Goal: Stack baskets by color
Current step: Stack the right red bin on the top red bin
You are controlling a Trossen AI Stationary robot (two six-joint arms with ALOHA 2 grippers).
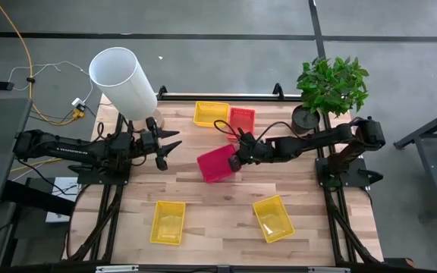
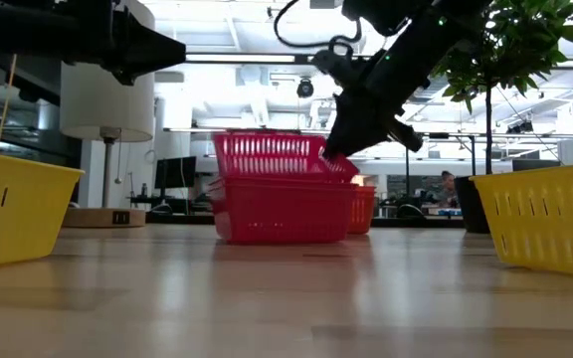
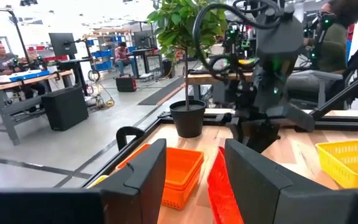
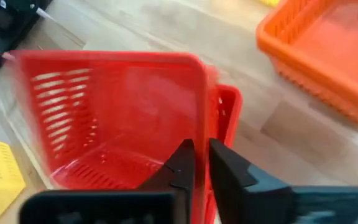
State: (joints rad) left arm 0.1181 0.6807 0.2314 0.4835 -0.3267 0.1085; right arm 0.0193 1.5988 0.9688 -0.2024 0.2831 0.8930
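Observation:
Two pink-red baskets stand mid-table. The upper one (image 2: 267,156) sits tilted in the lower one (image 2: 285,211). My right gripper (image 4: 202,163) is shut on the upper basket's wall and reaches in from the table's right (image 1: 236,161). My left gripper (image 1: 167,149) hovers open and level left of the pink-red pair, touching nothing. An orange basket (image 1: 241,120) and a yellow basket (image 1: 211,113) rest on their bases at the far edge. Two more yellow baskets (image 1: 168,221) (image 1: 273,218) stand near the front edge. My right gripper pinches the upper pink-red basket's end wall (image 4: 201,127) just below its rim, with one finger inside the basket and one outside. The fingers slant down from the table's right side. The basket is tipped, with its lower part resting in the pink-red basket beneath (image 4: 229,109).
A big white cylinder (image 1: 124,82) stands at the far left corner and a potted plant (image 1: 331,87) at the far right. Bare wood lies between the two front yellow baskets and left of the pink-red pair.

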